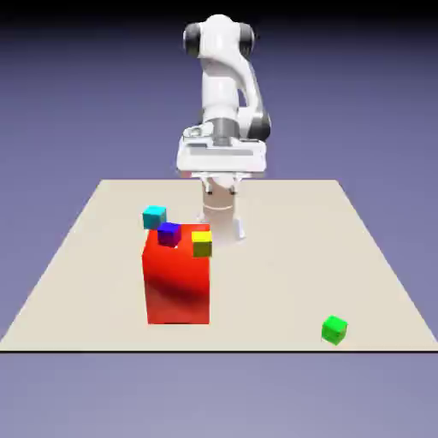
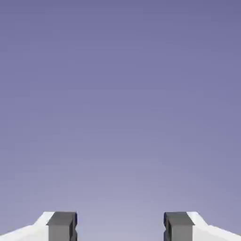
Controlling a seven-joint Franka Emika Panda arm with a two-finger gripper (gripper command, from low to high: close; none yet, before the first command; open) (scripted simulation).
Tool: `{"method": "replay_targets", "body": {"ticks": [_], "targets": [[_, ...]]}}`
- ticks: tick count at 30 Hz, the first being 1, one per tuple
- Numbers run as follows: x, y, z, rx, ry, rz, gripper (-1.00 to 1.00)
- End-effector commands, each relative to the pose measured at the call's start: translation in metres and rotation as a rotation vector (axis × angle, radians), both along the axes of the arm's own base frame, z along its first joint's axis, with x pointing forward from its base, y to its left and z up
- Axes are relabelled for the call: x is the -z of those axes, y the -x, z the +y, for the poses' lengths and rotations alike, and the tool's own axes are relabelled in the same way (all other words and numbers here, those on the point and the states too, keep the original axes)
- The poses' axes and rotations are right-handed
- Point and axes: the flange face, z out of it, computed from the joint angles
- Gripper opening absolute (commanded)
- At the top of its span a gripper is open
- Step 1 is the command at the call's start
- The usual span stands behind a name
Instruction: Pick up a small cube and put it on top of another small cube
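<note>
The small green cube [image 1: 334,329] sits alone near the table's front edge, on the exterior view's right. My gripper [image 1: 221,183] hangs high over the far middle of the table, well away from that cube. In the hand view my gripper [image 2: 120,229] is open: its two grey fingertips [image 2: 62,226] stand wide apart with nothing between them. That view holds only the plain backdrop, so no cube shows in it.
A big red block [image 1: 177,278] stands left of centre. A small dark blue cube [image 1: 168,233] rests on its top. A yellow cube [image 1: 202,244] sits at the block's upper right corner and a cyan cube [image 1: 154,216] just behind the blue one.
</note>
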Motion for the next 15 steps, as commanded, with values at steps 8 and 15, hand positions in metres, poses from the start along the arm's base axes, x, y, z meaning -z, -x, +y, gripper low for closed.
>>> {"method": "replay_targets", "body": {"ticks": [8, 15], "targets": [[0.057, -0.065, 0.037, 0.093, -0.063, 0.276, 0.00], [0.120, -0.108, 0.075, 0.185, -0.136, 0.519, 0.00]]}}
